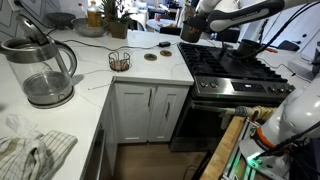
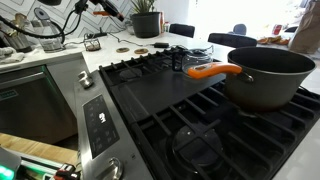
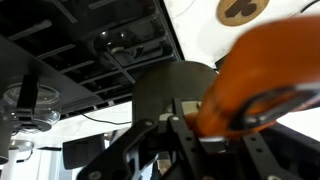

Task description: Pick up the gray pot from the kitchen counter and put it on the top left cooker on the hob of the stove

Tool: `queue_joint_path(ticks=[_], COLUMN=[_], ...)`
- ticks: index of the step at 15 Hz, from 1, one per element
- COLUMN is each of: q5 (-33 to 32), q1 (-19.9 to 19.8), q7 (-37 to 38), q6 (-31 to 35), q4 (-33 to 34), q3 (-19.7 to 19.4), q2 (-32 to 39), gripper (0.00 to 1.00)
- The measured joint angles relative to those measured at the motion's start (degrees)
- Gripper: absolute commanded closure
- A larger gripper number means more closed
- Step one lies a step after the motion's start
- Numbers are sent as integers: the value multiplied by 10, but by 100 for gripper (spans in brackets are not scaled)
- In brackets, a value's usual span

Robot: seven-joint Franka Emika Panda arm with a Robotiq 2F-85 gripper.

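Black gas hob, small dark gray round pot by the claw, held by its orange handle.

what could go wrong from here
The large pot's orange handle sticks out over the hob, so a bump could knock it. The gray pot is small and might also tip if it lands unevenly across the grate bars.

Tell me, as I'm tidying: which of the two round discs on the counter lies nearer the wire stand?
The front disc, close to the wire stand; the other disc lies farther back.
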Motion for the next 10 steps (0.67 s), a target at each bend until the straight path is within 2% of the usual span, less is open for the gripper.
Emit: queue_joint_path(ticks=[4, 10], q5=[-1, -5], q1=[-28, -66], q7=[29, 69], q6=[-29, -35], q4=[0, 3], q3=[4, 0], q2=[11, 25], gripper=[92, 92])
